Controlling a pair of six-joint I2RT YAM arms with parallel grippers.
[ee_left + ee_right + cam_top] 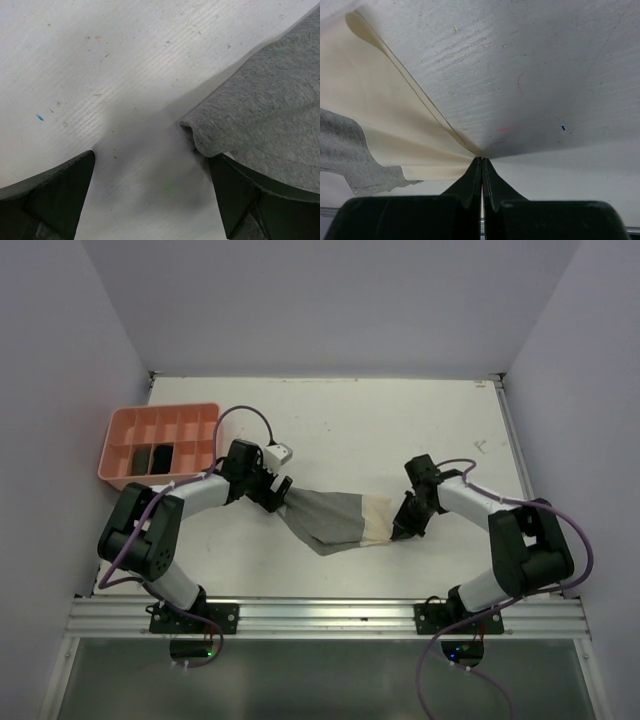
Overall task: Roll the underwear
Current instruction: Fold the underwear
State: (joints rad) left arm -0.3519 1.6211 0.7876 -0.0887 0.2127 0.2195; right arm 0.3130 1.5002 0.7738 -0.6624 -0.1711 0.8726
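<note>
Top external view: grey underwear (335,520) is lying unrolled right of the tray (113,443), two black rolls (150,457) already sitting in it. The right hand (402,532) is pinching the cream band (377,520) tight, and the left hand (283,502) is gaping wide, empty.

Open table (400,420) behind underwear (335,520), tray (107,455) far left

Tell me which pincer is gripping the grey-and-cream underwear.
The right pincer, shut on the cream band of the underwear; the left pincer stands open at its grey edge.
</note>
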